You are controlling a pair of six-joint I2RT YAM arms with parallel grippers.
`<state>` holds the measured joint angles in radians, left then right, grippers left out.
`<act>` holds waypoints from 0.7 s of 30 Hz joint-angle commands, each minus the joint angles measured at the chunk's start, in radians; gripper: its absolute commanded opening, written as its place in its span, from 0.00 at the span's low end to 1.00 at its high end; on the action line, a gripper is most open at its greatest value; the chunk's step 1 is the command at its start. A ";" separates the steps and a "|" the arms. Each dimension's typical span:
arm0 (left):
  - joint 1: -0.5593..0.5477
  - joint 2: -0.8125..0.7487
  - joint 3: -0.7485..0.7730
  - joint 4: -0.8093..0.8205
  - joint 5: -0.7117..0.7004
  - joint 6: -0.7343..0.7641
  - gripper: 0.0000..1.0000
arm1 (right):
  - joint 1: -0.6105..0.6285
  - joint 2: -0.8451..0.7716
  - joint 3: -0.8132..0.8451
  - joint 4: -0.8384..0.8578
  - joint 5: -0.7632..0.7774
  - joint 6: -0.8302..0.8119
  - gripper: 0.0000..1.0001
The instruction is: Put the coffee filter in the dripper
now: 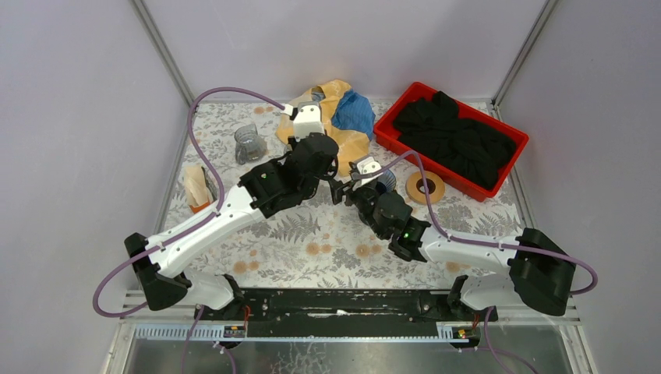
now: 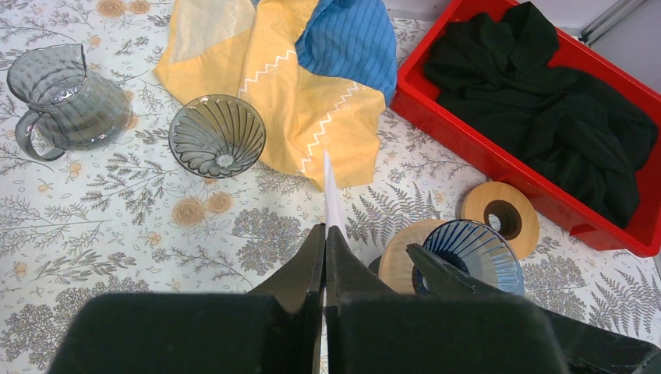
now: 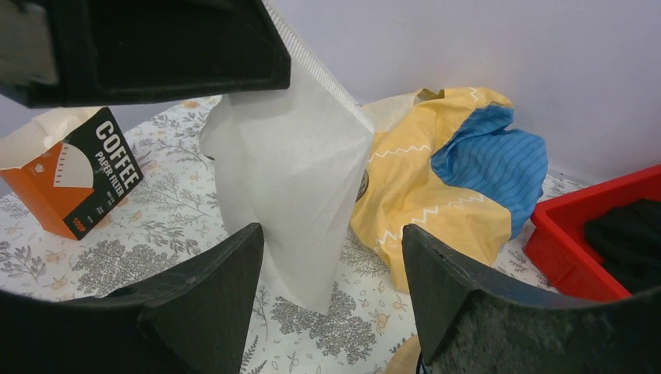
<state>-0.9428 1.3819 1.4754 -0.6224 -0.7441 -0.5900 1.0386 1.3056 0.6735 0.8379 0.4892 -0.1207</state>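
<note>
**Filter pinched by L gripper, not yet in a dripper**

The filter (image 2: pixel 330 195) is held off the table (image 2: pixel 117 226) by the L gripper (image 2: pixel 325 234). The jaws are pressed tight together on its top edge. From the L wrist cam the paper is seen edge-on as a thin white sliver sticking out past the fingertips. From the R wrist cam its flat face (image 3: pixel 292 179) is seen, hanging down w/ a crimped seam along one side.

The R gripper (image 3: pixel 331 234) is spread wide and nothing is gripped by it. Its fingers (image 3: pixel 226 280) are set either side of the filter's lower part. Whether the paper is touched by either finger can't be told.

Two drippers are seen. A blue dripper (image 2: pixel 475 249) is stood on a wooden base (image 2: pixel 397 261) just R of the L gripper, partly hidden by a R finger. A grey dripper (image 2: pixel 217 136) is stood further off, to the L, beside a glass jug (image 2: pixel 70 97). The filter is in neither.

Also seen:
- yellow cloth (image 2: pixel 288 86) w/ a blue cloth (image 2: pixel 347 39) on it, behind the grey dripper
- red bin (image 2: pixel 483 167) w/ a black cloth (image 2: pixel 538 101) in it, at the R
- wooden ring (image 2: pixel 500 218) btwn the bin and the blue dripper
- filter box (image 3: pixel 86 175), orange and black, at the table's L side
</note>
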 commanded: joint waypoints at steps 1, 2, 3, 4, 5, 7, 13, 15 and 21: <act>-0.008 0.012 0.013 0.001 -0.026 -0.009 0.00 | 0.017 0.001 0.021 0.104 0.022 -0.017 0.74; -0.007 0.011 0.014 0.001 -0.027 -0.010 0.00 | 0.017 0.003 0.021 0.109 0.017 -0.015 0.75; -0.007 0.011 0.014 0.001 -0.026 -0.011 0.00 | 0.019 0.004 0.021 0.111 0.012 -0.015 0.75; -0.007 0.011 0.014 0.001 -0.024 -0.011 0.00 | 0.018 0.004 0.021 0.115 0.009 -0.012 0.75; -0.007 0.011 0.014 0.001 -0.023 -0.011 0.00 | 0.018 0.007 0.021 0.121 0.011 -0.011 0.75; -0.007 0.008 0.014 0.001 -0.020 -0.011 0.00 | 0.019 0.012 0.020 0.136 0.020 -0.016 0.75; -0.008 0.006 0.013 0.000 -0.017 -0.011 0.00 | 0.020 0.032 0.029 0.166 0.078 -0.028 0.76; -0.008 0.005 0.014 0.000 -0.016 -0.010 0.00 | 0.020 0.039 0.033 0.165 0.107 -0.033 0.76; -0.007 -0.004 0.008 0.000 -0.021 -0.006 0.00 | 0.020 0.040 0.023 0.184 0.131 -0.061 0.73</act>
<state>-0.9428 1.3865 1.4754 -0.6228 -0.7433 -0.5903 1.0504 1.3514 0.6735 0.9302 0.5674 -0.1513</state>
